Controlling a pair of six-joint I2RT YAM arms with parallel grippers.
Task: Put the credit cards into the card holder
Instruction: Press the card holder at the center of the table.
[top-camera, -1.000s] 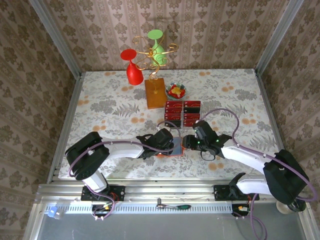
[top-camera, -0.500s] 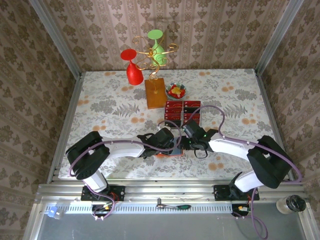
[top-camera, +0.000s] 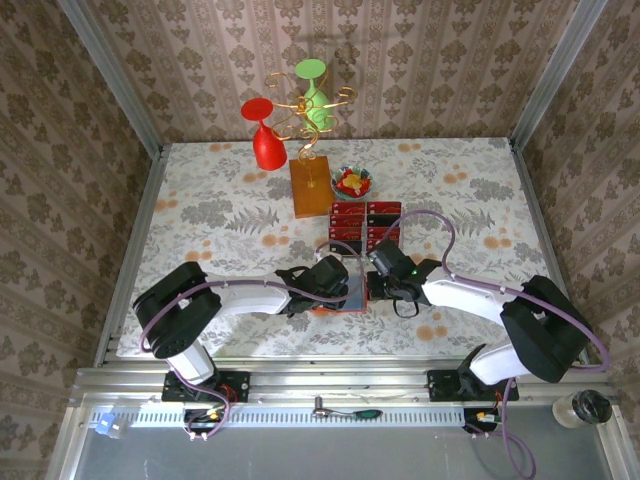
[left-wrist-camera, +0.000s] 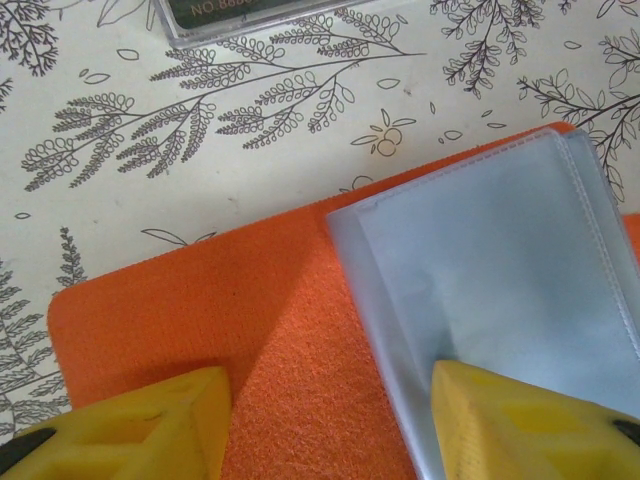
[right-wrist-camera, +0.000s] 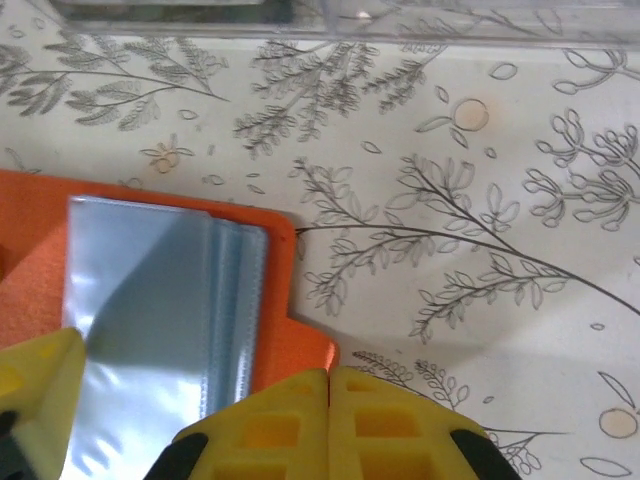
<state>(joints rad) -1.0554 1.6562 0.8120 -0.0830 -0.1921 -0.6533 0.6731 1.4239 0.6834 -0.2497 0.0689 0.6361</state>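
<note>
The card holder (top-camera: 348, 297) lies open on the flowered tablecloth between my two grippers, orange felt (left-wrist-camera: 250, 320) with clear plastic sleeves (left-wrist-camera: 500, 260) on its right half. My left gripper (top-camera: 336, 286) is open over it (left-wrist-camera: 335, 430), one yellow finger on the felt and the other on the sleeves. My right gripper (top-camera: 373, 288) is shut (right-wrist-camera: 330, 420), its tips at the edge of the holder's orange tab (right-wrist-camera: 300, 345); I cannot tell whether the tab is pinched. The credit cards (top-camera: 365, 225), red with black bands, lie in a block just behind the holder.
Behind the cards stand a brown wooden block (top-camera: 310, 186) and a bowl of red and yellow candies (top-camera: 352, 182). A red goblet (top-camera: 265, 140) and a green goblet (top-camera: 313, 95) on a gold wire stand are at the back. Metal rails edge the table.
My right arm has closed its gripper at the holder's right edge. The left gripper and the holder have stayed put.
</note>
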